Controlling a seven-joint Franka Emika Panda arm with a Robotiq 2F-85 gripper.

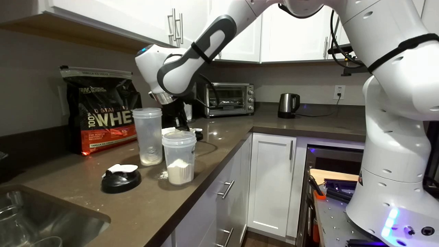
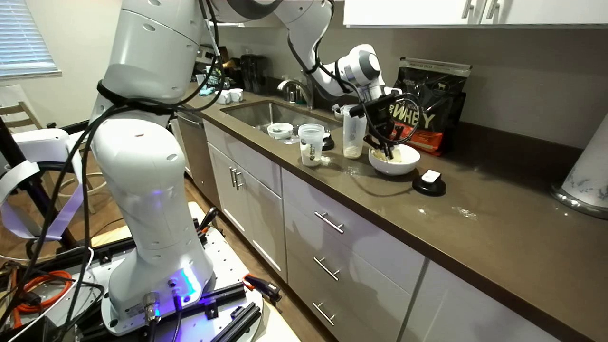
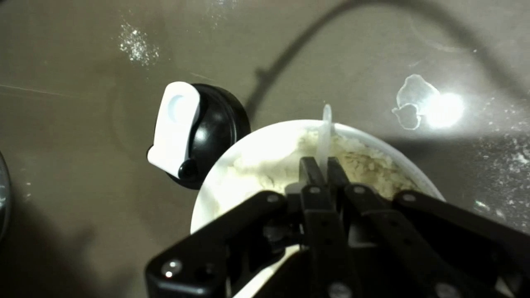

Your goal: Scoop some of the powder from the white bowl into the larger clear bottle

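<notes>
The white bowl stands on the counter holding pale powder, partly clumped. My gripper points down over the bowl, its fingertips close together on a thin translucent scoop handle. The handle's free end sticks out past the fingertips over the bowl's rim; the scoop's cup is hidden. In an exterior view the fingertips of my gripper reach to the powder or just above it. Beside the bowl stands the larger clear bottle, upright and without a lid, with a little powder at its bottom.
A shorter clear tub with powder stands near the counter edge. Black lids with white flaps lie near the bowl and near the sink. The black whey bag stands behind the bottle. Powder is spilled on the counter.
</notes>
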